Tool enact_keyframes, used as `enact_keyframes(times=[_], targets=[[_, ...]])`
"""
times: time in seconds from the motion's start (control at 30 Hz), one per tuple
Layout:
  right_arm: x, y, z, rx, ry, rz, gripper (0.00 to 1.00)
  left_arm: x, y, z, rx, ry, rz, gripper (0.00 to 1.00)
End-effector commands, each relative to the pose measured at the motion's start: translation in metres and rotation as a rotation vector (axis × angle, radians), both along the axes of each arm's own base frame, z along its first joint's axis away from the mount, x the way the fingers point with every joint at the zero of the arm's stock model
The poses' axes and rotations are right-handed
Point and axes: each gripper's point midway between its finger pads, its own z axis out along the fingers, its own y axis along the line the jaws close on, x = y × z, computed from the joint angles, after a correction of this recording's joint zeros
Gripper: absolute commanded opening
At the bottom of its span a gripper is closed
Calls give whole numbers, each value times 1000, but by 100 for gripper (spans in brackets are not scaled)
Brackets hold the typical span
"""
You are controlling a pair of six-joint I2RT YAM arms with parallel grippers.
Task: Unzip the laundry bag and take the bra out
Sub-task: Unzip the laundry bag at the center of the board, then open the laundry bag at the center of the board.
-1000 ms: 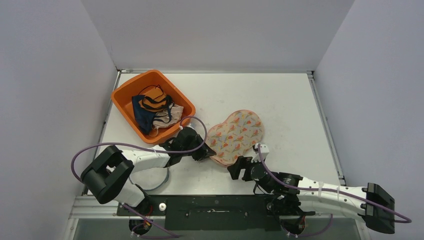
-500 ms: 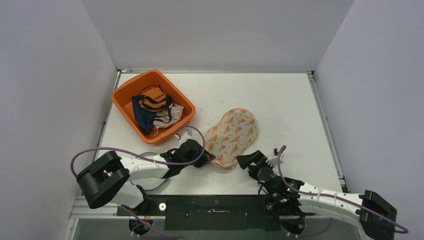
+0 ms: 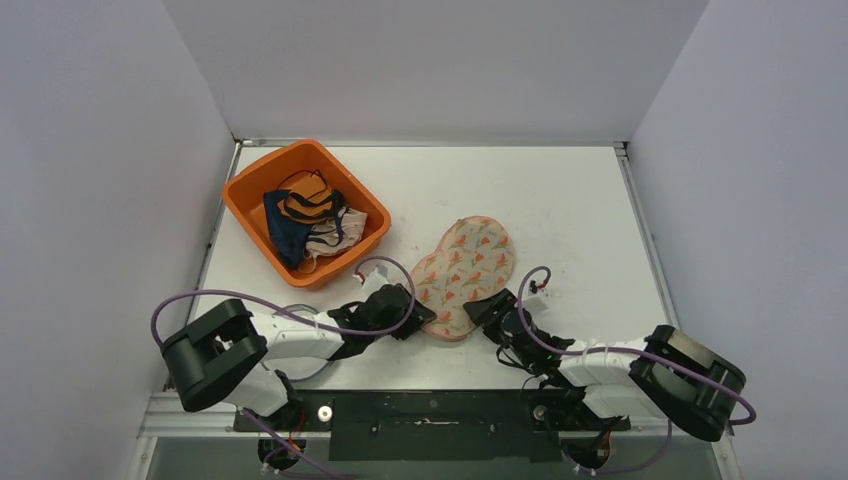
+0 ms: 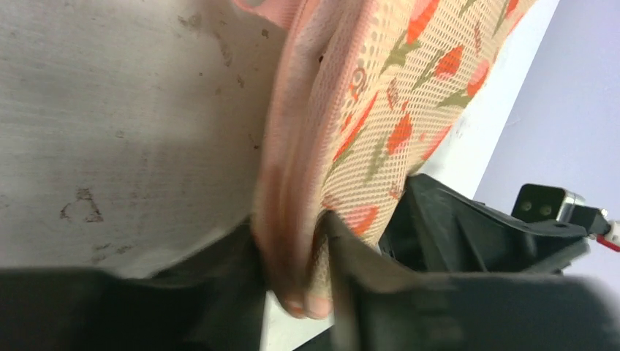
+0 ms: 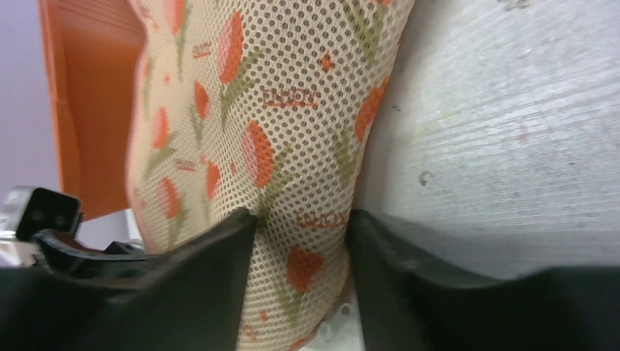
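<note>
The laundry bag [image 3: 464, 272], a peanut-shaped mesh pouch printed with orange flowers, lies flat on the white table [image 3: 580, 210]. My left gripper [image 3: 414, 319] sits at the bag's near-left edge. In the left wrist view the left gripper [image 4: 291, 221] is opening around the pink rim of the laundry bag [image 4: 380, 95]. My right gripper [image 3: 488, 308] meets the bag's near end from the right. In the right wrist view the right gripper [image 5: 303, 219] has the mesh of the laundry bag [image 5: 263, 110] filling the space between its fingers. The bra is hidden.
An orange basin [image 3: 252, 183] with several garments stands at the back left, close behind the left arm. Purple cables loop over both arms. Walls close in the table on three sides, and the arm bases sit along the near edge.
My right arm has turned at the bag's near end and its jaws have narrowed around the mesh. The bag has shifted slightly left. The left gripper has loosened around the rim.
</note>
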Motion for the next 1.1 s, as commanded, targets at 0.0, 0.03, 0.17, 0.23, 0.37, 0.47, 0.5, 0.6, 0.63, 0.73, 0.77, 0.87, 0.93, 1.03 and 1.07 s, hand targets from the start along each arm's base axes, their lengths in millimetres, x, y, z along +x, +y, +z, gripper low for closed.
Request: enact_keyframes(times=[0.0,0.03,0.17,0.23,0.37,0.47,0.5,0.6,0.63,0.73,0.77,0.87,0.93,1.03,1.07], targets=[[-3,2,-10,-119,2,91,36,2,-19,25,-33,-68,-78,45],[-1,0,-9,-156,-10,102,33,1,-19,26,-28,-73,-91,57],[5,-11,-7,-308,-42,157,17,-4,-14,31,17,-82,-131,91],[10,-14,-5,-377,-46,193,14,-8,-10,33,52,-77,-154,100],[20,-18,-2,-507,-41,283,13,-19,4,38,106,-78,-200,96],[28,-18,-3,-654,-26,373,15,-28,16,51,138,-104,-245,96],[32,-18,-3,-686,-22,387,15,-30,21,54,159,-114,-258,96],[39,-19,-3,-794,-1,440,17,-35,39,63,224,-132,-271,96],[43,-19,-4,-834,10,457,19,-35,44,69,232,-151,-268,96],[60,-28,8,-956,27,399,44,-31,63,87,264,-212,-225,96],[63,-27,19,-950,4,374,61,-30,69,93,265,-232,-207,96],[67,-16,55,-956,-69,329,79,-25,81,111,255,-295,-160,96],[63,-4,77,-1012,-111,326,83,-23,88,118,258,-320,-136,96],[61,32,107,-994,-189,370,83,-23,98,123,260,-340,-105,96],[60,45,113,-980,-213,394,82,-24,102,123,257,-343,-91,96]])
